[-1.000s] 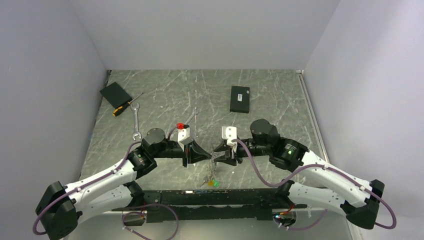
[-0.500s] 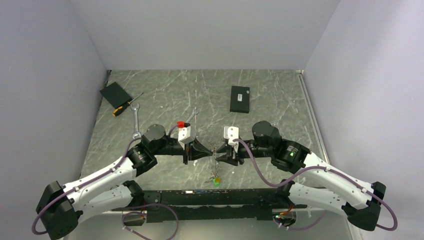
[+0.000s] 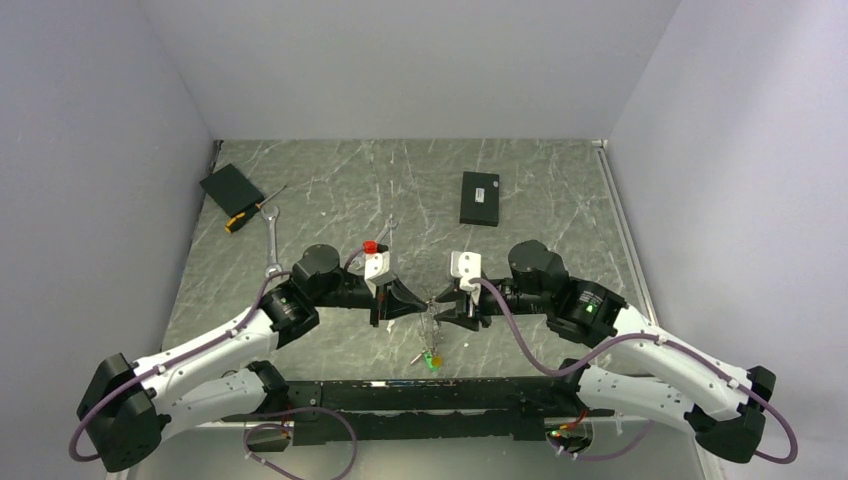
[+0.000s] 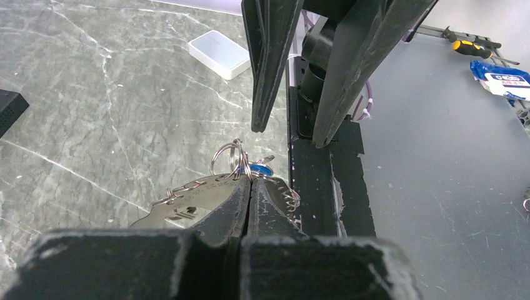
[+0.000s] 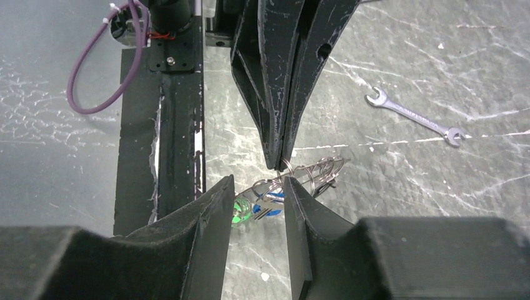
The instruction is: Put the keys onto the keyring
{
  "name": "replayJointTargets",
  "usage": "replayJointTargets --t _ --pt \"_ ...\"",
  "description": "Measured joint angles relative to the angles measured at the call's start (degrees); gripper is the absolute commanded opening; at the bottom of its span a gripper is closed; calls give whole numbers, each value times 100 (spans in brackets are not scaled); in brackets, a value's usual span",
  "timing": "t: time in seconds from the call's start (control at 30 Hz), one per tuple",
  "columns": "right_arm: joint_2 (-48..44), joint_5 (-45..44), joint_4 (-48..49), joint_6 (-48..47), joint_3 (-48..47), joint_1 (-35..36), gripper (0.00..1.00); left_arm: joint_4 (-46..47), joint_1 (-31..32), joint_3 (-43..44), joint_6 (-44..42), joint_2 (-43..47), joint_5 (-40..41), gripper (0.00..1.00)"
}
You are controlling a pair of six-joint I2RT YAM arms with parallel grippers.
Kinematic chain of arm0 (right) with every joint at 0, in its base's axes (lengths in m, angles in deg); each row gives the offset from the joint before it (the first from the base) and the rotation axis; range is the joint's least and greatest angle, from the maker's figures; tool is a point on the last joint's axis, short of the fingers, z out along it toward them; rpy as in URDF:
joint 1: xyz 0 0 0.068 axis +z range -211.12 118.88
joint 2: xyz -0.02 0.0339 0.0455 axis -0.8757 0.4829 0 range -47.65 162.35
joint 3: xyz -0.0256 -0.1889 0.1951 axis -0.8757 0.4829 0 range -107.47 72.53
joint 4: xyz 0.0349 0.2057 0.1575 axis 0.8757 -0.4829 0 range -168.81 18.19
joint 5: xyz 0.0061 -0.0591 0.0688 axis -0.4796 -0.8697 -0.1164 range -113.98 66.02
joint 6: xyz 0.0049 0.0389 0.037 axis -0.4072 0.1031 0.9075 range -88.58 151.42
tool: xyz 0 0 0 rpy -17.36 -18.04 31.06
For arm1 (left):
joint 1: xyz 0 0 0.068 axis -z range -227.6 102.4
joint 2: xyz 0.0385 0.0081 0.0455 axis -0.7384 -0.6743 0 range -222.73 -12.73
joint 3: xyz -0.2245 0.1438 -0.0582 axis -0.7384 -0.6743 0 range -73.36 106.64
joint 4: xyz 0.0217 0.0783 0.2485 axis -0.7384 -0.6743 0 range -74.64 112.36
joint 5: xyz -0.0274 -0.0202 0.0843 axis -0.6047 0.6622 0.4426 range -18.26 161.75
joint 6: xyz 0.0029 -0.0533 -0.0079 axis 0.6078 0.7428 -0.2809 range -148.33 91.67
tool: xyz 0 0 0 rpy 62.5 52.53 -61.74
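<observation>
Keyring [image 4: 228,159] is partly covered by left fingers [image 4: 212,206]; keys [image 5: 265,206] are partly blocked by right fingers [image 5: 206,219]; in top view, keys too small to be counted.

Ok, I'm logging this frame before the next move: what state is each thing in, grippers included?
left gripper: jaws shut on the keyring.
right gripper: jaws open, nothing clamped.
keyring: pinched at one wire loop by the left gripper, held between the two grippers.
keys: dangling in a bunch, green and blue heads showing.
wrench: lying flat on the table, untouched.
</observation>
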Motion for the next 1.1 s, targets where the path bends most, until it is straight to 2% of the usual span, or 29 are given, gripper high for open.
replayJointTargets --t 0.3,0.67,1.03,1.1 --pt "142 0 -4 -129 -79 0 34 2 0 0 2 -33 -101 0" --pt "479 -2 -57 -426 -210 0 25 -2 0 0 4 -39 -227 0" --pt "579 2 -173 -498 -234 0 24 2 0 0 4 -37 -245 0" --pt "584 2 -177 -509 -234 0 20 2 0 0 4 -37 -245 0"
